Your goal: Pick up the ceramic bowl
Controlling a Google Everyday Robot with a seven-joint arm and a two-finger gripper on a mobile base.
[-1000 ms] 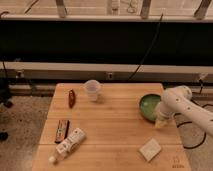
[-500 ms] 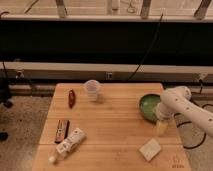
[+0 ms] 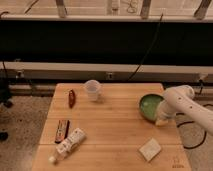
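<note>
The ceramic bowl is a round shallow green bowl, pale inside with a darker rim, standing near the right edge of the wooden table. My white arm comes in from the right and covers the bowl's right side. My gripper points down at the bowl's near right rim, close above the table. A clear plastic cup stands upright at the back middle, well to the left of the bowl.
A dark red snack bar lies at the back left. A brown bar and a white tube-like packet lie at the front left. A pale square sponge lies at the front right. Black cables hang behind the table.
The arm has shifted slightly right and up, with my gripper still close to the bowl's right rim. The bowl and other objects have not moved.
</note>
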